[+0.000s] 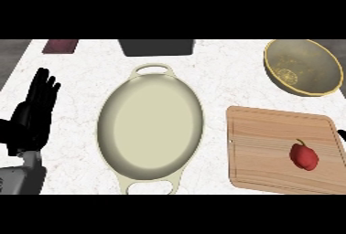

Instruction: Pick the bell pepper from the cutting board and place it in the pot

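**Free room and obstacles on the white speckled surface (78, 119).** The cream oval pot (150, 123) with loop handles fills the centre, its mouth open from above. A bare strip of surface separates it from the light wooden cutting board (270, 132) at right. There the red bell pepper (304, 154) lies uncovered near the board's right edge. Beyond the board stands a round yellow-olive bowl (300, 66). A dark grey box (157, 46) and a dark red slab (61, 45) line the far edge. The black left hand (34, 109), fingers (44, 84) straight and up, occupies the left margin.

Yellow bowl (301, 66) far right; dark box (157, 47) far centre; maroon block (61, 45) far left.
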Tool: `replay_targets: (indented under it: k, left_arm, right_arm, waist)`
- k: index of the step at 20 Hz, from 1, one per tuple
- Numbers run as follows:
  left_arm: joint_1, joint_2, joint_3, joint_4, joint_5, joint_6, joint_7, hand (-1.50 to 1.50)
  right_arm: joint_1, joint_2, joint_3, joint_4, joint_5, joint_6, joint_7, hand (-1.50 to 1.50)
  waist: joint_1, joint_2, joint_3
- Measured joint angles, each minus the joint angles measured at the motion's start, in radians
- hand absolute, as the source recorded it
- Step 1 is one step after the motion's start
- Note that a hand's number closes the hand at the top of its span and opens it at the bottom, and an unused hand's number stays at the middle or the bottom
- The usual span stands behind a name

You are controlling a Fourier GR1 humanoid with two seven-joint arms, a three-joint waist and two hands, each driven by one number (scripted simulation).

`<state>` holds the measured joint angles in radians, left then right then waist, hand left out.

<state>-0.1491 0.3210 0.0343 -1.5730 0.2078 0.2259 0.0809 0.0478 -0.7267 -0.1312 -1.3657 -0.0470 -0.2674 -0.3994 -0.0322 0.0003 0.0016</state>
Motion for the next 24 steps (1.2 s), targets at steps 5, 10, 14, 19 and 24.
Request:
replay_targets:
  k: [5, 10, 14, 19, 24]
  left_arm:
    - [-0.025, 0.003, -0.005, -0.026, -0.01, -0.003, 0.071, 0.0]
    - [-0.017, 0.004, -0.006, -0.061, -0.016, -0.003, 0.105, 0.0]
    - [-0.034, -0.001, -0.012, -0.054, -0.025, 0.003, 0.118, 0.0]
    - [-0.049, -0.009, -0.022, -0.059, -0.031, 0.001, 0.129, 0.0]
    - [-0.071, 0.001, -0.01, -0.059, -0.028, -0.011, 0.156, 0.0]
  right_arm:
    - [0.104, -0.04, -0.099, -0.003, -0.017, 0.075, -0.159, -1.5]
    - [0.182, -0.142, -0.082, -0.128, 0.021, 0.17, -0.008, -1.5]
    - [0.224, -0.235, -0.012, -0.223, 0.089, 0.247, 0.166, -1.5]
    - [0.21, -0.313, 0.098, -0.331, 0.182, 0.333, 0.414, -1.5]
    - [0.125, -0.297, 0.224, -0.402, 0.241, 0.428, 0.654, -1.5]
  waist:
    - [0.014, -0.002, -0.001]
    - [0.02, -0.004, -0.003]
    - [0.022, -0.002, -0.005]
    - [0.04, 0.001, -0.005]
    - [0.046, 0.002, -0.003]
